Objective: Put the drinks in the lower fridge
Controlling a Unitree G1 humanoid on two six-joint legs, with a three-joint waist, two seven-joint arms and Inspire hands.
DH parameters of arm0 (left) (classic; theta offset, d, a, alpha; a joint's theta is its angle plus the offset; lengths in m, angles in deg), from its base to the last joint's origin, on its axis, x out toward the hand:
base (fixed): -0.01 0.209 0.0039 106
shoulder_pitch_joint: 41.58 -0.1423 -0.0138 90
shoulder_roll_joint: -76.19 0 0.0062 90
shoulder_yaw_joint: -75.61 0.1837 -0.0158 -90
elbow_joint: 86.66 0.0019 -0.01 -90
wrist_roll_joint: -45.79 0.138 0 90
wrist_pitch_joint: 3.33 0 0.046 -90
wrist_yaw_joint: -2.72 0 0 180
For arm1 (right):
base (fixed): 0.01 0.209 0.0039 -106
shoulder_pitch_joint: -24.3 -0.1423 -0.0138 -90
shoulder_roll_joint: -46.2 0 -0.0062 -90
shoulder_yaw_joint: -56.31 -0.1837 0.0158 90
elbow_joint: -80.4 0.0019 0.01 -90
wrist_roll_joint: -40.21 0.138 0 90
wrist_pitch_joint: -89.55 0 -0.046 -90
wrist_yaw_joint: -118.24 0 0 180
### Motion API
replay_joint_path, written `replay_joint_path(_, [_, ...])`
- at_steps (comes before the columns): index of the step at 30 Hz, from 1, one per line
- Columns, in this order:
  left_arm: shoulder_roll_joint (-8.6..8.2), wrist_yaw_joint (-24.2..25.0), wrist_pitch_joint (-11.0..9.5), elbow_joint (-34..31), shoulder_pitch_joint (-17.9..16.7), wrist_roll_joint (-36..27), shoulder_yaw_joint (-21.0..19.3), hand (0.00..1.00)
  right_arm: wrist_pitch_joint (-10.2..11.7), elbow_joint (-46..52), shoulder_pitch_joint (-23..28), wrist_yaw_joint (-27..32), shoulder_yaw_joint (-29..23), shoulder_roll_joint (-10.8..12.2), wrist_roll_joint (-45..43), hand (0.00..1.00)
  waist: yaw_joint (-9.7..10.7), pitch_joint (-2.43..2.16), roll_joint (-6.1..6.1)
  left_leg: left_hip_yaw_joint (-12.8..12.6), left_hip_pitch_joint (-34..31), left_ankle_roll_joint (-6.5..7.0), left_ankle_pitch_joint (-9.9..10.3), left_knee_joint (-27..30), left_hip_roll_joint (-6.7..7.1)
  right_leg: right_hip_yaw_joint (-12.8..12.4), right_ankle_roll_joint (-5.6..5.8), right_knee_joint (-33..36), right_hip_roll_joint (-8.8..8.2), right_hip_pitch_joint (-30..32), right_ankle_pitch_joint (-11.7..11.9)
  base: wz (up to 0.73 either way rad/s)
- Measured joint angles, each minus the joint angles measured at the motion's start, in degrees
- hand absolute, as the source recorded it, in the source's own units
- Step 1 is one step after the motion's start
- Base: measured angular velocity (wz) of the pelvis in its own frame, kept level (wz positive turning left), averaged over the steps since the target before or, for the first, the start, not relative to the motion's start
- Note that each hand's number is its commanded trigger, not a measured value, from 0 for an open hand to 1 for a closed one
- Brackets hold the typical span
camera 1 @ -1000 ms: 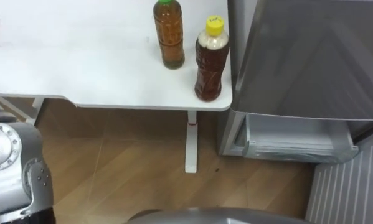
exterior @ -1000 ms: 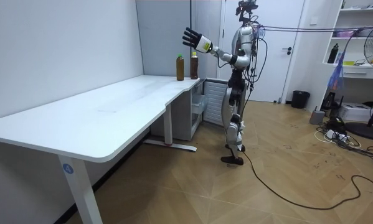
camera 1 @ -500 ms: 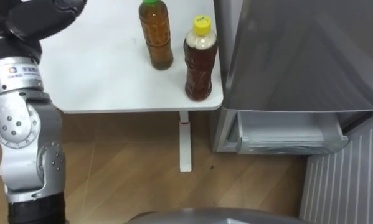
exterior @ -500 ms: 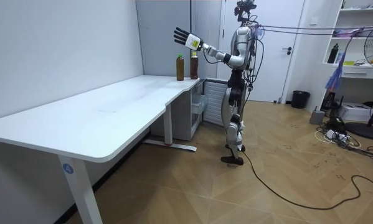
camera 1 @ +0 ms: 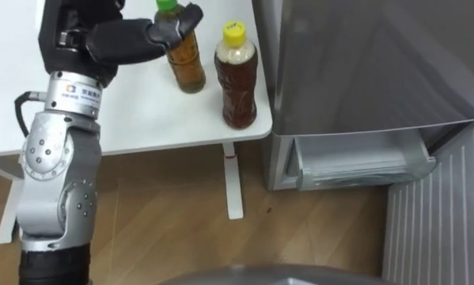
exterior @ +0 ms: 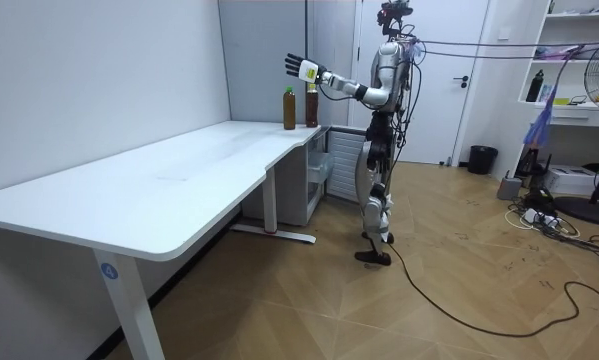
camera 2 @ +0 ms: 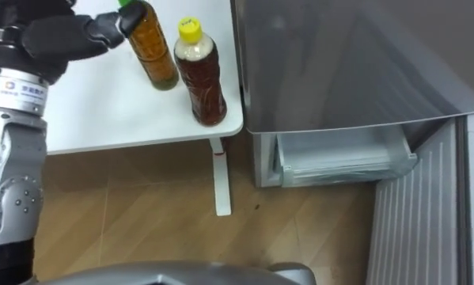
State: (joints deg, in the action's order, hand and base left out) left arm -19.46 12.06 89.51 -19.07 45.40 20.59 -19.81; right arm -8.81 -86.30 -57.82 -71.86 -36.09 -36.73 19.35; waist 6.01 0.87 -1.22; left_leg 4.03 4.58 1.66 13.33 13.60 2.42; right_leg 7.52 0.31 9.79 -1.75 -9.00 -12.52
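While both drinks are standing upright on the white bench (camera 1: 142,119), you are looking at the green-capped bottle (camera 1: 183,59) sitting a little farther back and the yellow-capped bottle (camera 1: 237,79) sitting just beside it, nearer the bench's corner. Both are holding brown liquid, and neither is sitting inside the fridge (camera 1: 363,63), whose grey front is rising right next to the yellow-capped bottle.

Your left robot hand (camera 1: 102,36) is coming in from the left over the bench with its dark fingers spread wide and holding nothing. From the head camera its thumb is crossing in front of the green-capped bottle's neck, just under the cap. The room view is showing that same hand raised above the bottle tops with a gap under it, so it is not gripping either drink.

Below the fridge's grey front, a pale drawer (camera 1: 355,162) is showing in the lower section, and a ribbed panel (camera 1: 438,214) is standing just to its right. Wooden floor (camera 1: 165,214) is lying under the bench's edge.

In the room view you are seeing the robot standing upright at the far end of the bench, beside the fridge, with its left arm stretched out toward the bottles.
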Motion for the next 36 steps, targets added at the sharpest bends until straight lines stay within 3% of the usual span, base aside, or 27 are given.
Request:
replay_joint_path(3, [0.06, 1.52, 0.97, -0.01, 0.01, 0.02, 0.72, 0.00, -0.53, 0.00, -0.03, 0.63, -0.03, 0.00, 0.00, 0.00, 0.10, -0.21, -0.07, -0.17, -0.09, 0.00, 0.00, 0.00, 0.00, -0.50, -0.01, -0.03, 0.06, -0.01, -0.01, -0.04])
replay_joint_path(9, [0.07, 4.75, 1.04, -0.01, 0.01, 0.00, 1.16, 0.00, -0.45, 0.20, -0.28, 1.04, -0.88, -0.02, -0.35, 0.00, 0.18, -0.45, 0.15, -0.18, -0.07, 0.02, -0.02, 0.06, 0.00, -0.85, -0.14, -0.05, 0.11, -0.01, -0.11, 0.00])
replay_joint_path(24, [0.37, 9.06, 1.03, -0.04, 0.00, 0.03, 5.55, 0.00, 0.25, 0.80, -1.43, 1.87, 0.64, -0.02, -0.34, 0.00, 0.15, -0.52, 0.37, -0.18, -0.41, 0.03, -0.02, 0.09, 0.02, -0.78, -0.14, -0.14, 0.07, 0.04, -0.15, 0.00])
replay_joint_path(36, [0.39, 9.93, 1.02, -0.05, 0.04, 0.04, 6.25, 0.00, 0.32, 0.44, -0.94, 3.31, 1.19, 0.00, -0.32, 0.00, 0.45, -0.76, -0.07, -0.20, -1.11, 0.06, -0.06, 0.25, 0.05, -0.49, -0.15, 0.08, -0.03, 0.69, -0.15, 0.01])
